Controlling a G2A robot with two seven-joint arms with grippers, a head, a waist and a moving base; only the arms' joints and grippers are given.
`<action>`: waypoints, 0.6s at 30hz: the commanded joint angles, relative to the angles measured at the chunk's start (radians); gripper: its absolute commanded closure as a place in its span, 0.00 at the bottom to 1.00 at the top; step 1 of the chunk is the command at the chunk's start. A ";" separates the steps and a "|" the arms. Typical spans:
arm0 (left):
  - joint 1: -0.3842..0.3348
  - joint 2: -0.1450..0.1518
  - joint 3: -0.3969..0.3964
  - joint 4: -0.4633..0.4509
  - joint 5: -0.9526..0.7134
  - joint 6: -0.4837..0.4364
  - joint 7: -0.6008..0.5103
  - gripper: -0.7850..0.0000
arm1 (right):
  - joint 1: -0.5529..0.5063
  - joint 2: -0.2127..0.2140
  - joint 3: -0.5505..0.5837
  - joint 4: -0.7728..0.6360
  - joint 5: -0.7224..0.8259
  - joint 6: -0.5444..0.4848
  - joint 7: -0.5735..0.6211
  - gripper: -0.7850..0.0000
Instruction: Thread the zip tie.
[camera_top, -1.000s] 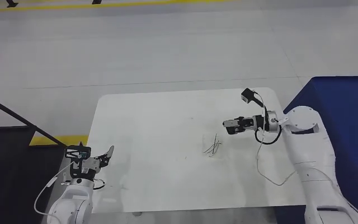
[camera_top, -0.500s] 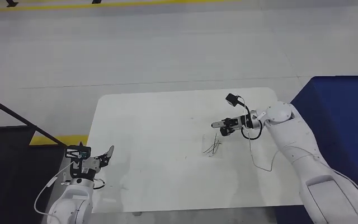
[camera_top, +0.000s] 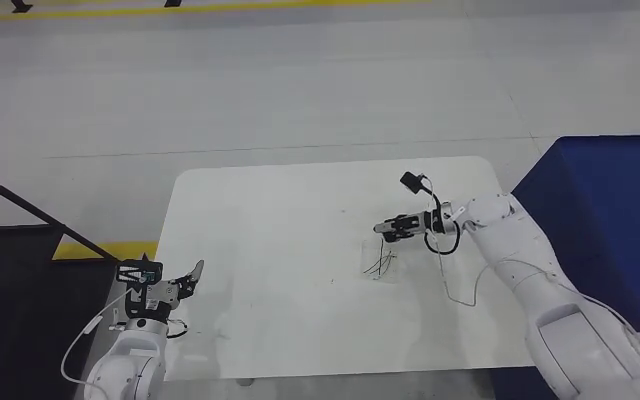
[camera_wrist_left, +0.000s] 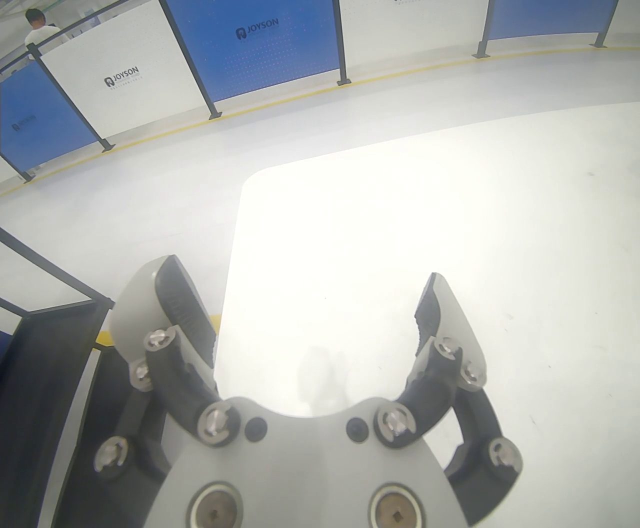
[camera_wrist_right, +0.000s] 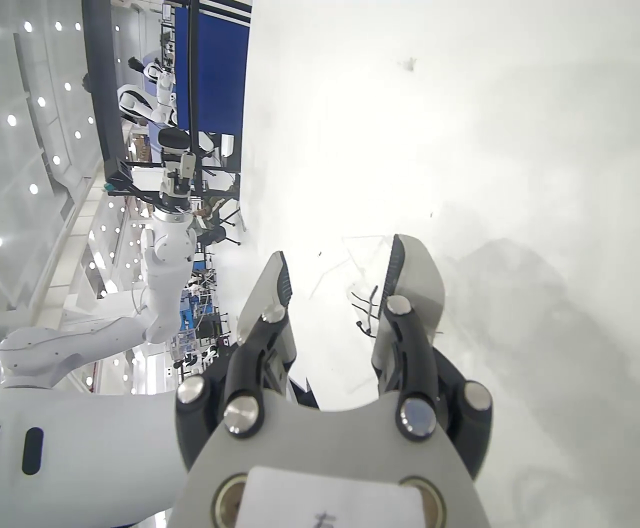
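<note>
Several thin black zip ties (camera_top: 380, 264) lie in a loose bunch right of the table's middle, inside what looks like a shallow clear tray (camera_top: 366, 250). My right gripper (camera_top: 381, 228) hovers just beyond the bunch, open and holding nothing. In the right wrist view the zip ties (camera_wrist_right: 364, 311) lie beside one finger (camera_wrist_right: 400, 272) of the right gripper (camera_wrist_right: 340, 274), partly hidden behind it. My left gripper (camera_top: 191, 277) stays at the table's near left edge, far from the ties. The left wrist view has the left gripper (camera_wrist_left: 302, 280) wide open over bare white table.
The white table (camera_top: 280, 230) has rounded corners. A loose cable (camera_top: 462, 290) hangs from the right arm over the table's right part. A dark barrier (camera_top: 40, 225) stands off the left edge and a blue panel (camera_top: 590, 190) off the right.
My right gripper has moved left across the table, from right of the zip ties to just beyond them. The left arm has not moved.
</note>
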 joint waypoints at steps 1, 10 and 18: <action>0.000 0.000 0.000 0.000 0.000 0.000 0.000 0.00 | 0.003 -0.002 -0.011 0.012 -0.015 -0.015 -0.015 0.54; 0.000 0.000 0.000 0.000 0.000 0.000 0.000 0.00 | 0.011 -0.009 -0.037 0.036 -0.065 -0.094 -0.094 0.58; 0.000 0.000 0.000 0.000 0.000 0.000 0.000 0.00 | 0.003 -0.006 -0.052 0.013 -0.115 -0.131 -0.131 0.60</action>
